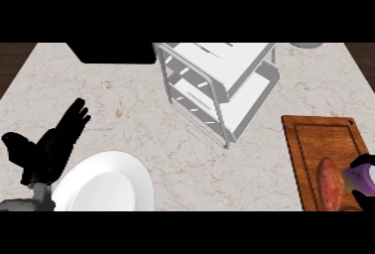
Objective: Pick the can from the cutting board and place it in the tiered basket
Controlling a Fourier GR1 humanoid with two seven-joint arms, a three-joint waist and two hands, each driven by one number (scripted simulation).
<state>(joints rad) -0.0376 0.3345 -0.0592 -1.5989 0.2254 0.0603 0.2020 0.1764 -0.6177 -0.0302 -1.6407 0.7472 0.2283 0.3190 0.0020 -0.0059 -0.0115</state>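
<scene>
Can [359, 174] within right-hand fingers [364, 159]

Left robot hand [45, 149]: matte black, slender tapered fingers and a broader thumb. Wrist: short grey cylindrical forearm segment at lower left edge. Right robot hand [364, 159]: black, only a sliver visible.

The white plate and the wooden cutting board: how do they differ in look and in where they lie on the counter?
The white plate is round and plain white; the cutting board is rectangular and brown wood with a groove along its rim. The plate lies at the lower left beside the open left hand; the cutting board lies at the lower right. The plate shows nothing on it; the cutting board carries a reddish sweet potato. Both rest flat on the marble counter.
</scene>
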